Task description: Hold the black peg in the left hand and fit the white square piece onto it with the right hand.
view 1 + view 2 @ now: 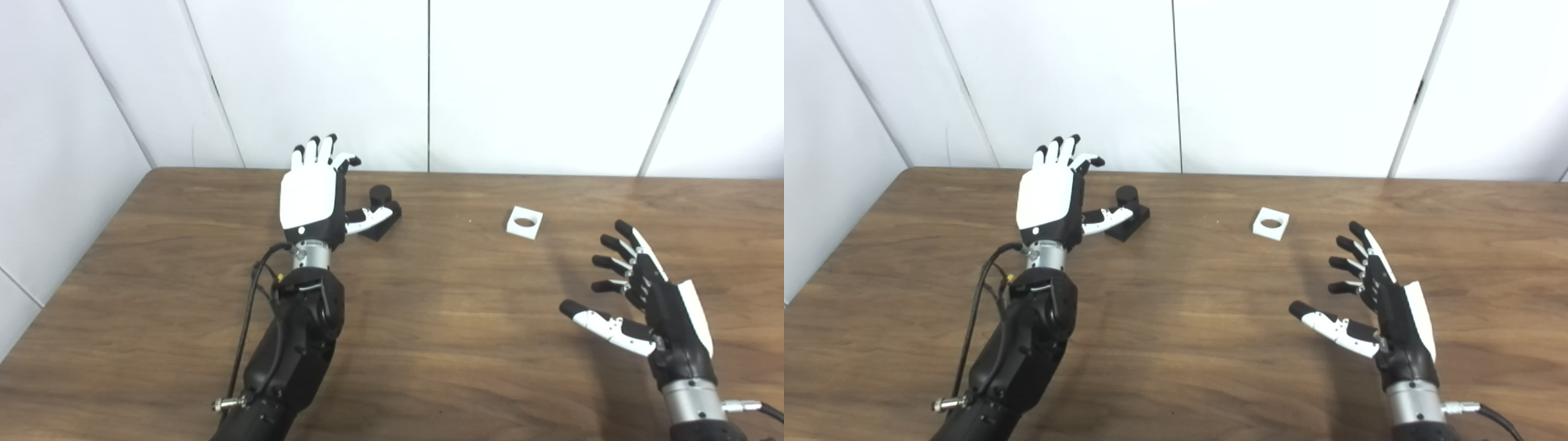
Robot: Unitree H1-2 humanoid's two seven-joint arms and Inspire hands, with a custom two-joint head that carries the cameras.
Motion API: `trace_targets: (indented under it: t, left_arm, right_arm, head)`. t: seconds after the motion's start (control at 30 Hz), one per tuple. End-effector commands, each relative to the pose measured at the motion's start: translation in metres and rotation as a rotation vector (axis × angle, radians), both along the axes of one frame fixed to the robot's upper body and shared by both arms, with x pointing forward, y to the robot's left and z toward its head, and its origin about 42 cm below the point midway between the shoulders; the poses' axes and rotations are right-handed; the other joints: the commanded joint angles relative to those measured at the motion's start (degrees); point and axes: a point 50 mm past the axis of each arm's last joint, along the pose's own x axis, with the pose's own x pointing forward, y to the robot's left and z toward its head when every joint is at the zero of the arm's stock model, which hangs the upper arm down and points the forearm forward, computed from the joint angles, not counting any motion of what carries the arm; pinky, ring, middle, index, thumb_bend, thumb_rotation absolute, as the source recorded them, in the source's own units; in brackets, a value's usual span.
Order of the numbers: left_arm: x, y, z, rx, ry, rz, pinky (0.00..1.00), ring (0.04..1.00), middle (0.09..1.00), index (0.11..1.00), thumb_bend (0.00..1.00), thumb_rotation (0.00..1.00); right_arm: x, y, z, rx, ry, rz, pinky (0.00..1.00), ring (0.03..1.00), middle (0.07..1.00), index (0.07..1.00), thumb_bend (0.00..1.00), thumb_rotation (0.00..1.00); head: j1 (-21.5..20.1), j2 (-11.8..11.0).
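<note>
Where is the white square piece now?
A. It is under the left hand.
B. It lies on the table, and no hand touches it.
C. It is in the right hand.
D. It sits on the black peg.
B: the white piece lies alone on the table, between the open right hand and the peg.

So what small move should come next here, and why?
Probably closing the left hand around the black peg: the hand is open beside it, thumb across its front, nothing gripped yet. The white square piece lies untouched on the table, the open right hand short of it.
</note>
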Motion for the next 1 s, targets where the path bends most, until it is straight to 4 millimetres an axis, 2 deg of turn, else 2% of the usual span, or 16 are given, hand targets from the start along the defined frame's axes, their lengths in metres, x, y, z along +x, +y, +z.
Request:
trace_targets:
  t: [0.0,0.47,0.6,0.97]
  left_arm:
    - [0.016,0.001,0.026,0.045,-0.102,0.015,1.0,1.0,0.992,0.698,0.86,0.58]
    - [0.035,-0.003,0.008,0.075,0.015,0.078,1.0,1.0,1.0,0.71,0.97,0.69]
    - [0.038,-0.004,0.004,0.07,0.045,0.084,1.0,1.0,1.0,0.71,0.98,0.69]
    - [0.048,-0.002,-0.013,0.052,0.101,0.059,1.0,1.0,1.0,0.709,0.97,0.68]
  right_arm:
    - [0.004,0.003,0.016,0.005,-0.076,0.003,0.64,0.801,0.879,0.939,0.65,0.18]
    - [0.004,0.005,0.016,-0.003,-0.092,0.008,0.62,0.787,0.872,0.925,0.66,0.2]
    - [0.004,0.005,0.016,-0.006,-0.096,0.006,0.64,0.798,0.874,0.925,0.67,0.22]
    - [0.005,0.007,0.014,-0.008,-0.089,0.005,0.61,0.792,0.876,0.926,0.68,0.23]
  head:
    - [-0.03,0.07]
    - [-1.04,-0.39]
    - [-1.23,-0.11]
    - [-1.51,-0.21]
